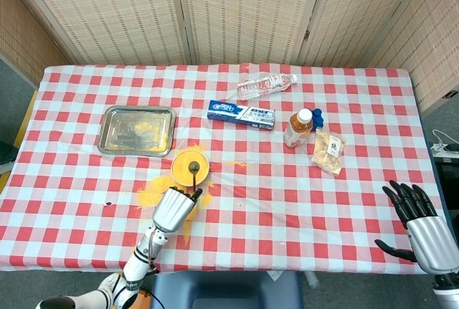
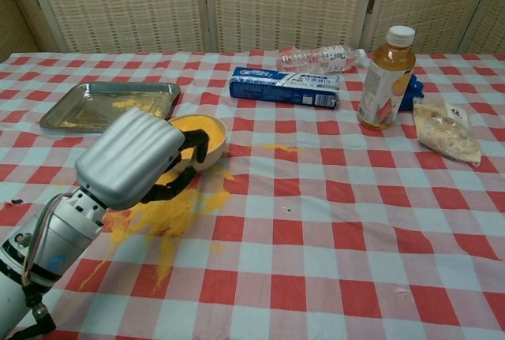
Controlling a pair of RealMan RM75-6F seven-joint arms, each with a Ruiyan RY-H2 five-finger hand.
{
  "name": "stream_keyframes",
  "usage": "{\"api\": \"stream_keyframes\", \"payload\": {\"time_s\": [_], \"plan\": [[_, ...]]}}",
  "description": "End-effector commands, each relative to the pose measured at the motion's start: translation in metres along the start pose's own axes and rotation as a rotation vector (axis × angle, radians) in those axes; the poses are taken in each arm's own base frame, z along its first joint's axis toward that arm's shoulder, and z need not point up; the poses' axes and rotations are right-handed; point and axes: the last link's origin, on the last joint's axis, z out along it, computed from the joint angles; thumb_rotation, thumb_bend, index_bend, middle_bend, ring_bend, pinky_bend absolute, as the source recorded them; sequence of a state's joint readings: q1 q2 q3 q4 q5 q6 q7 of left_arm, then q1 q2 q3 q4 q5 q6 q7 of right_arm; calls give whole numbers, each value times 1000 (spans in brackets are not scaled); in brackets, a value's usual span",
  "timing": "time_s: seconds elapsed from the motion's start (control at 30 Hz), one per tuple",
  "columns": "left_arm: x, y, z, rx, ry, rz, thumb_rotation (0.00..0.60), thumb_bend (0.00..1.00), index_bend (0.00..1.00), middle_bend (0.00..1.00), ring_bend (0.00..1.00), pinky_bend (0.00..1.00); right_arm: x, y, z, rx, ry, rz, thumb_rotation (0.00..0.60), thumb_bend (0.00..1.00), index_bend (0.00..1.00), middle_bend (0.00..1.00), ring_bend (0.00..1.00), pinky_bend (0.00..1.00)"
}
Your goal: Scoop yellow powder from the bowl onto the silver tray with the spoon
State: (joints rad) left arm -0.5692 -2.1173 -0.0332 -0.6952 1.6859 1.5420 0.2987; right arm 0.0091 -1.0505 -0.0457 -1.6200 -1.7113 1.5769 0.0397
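Observation:
A white bowl of yellow powder stands on the checked cloth, just right of and nearer than the silver tray, which holds a little powder. The dark spoon stands in the bowl with its handle leaning toward me. My left hand is at the bowl's near side, and its curled dark fingers hold the handle's end. In the chest view this hand covers the spoon and the bowl's left rim. At the front right corner my right hand holds nothing, its fingers spread.
Spilled yellow powder covers the cloth under my left hand, with a small streak right of the bowl. Farther back lie a clear water bottle and a blue toothpaste box. An orange drink bottle and a snack bag stand right.

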Motion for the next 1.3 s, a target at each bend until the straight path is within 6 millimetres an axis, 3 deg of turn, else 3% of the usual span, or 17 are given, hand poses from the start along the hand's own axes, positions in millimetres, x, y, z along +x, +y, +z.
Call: {"api": "stream_keyframes", "payload": {"time_s": [0.03,0.53,0.93,1.3], "plan": [[0,0,0,0,1,-1,600,445,522,1000,1000,1000,0,0,0,1,-2,-1,529,0,0,0,0,0],[0,-4,2,11,1,13,600,446,541,1000,1000,1000,0,0,0,0,-5,-7,527,0,0,0,0,0],[2,-8,-2,6,6,31,600,447,478,1000,1000,1000,-1,0,0,-4,-7,-10,527,0,0,0,0,0],[2,-16,-6,29,3,44,600,447,491,1000,1000,1000,0,0,-1,-3,-5,-12,527,0,0,0,0,0]]}}
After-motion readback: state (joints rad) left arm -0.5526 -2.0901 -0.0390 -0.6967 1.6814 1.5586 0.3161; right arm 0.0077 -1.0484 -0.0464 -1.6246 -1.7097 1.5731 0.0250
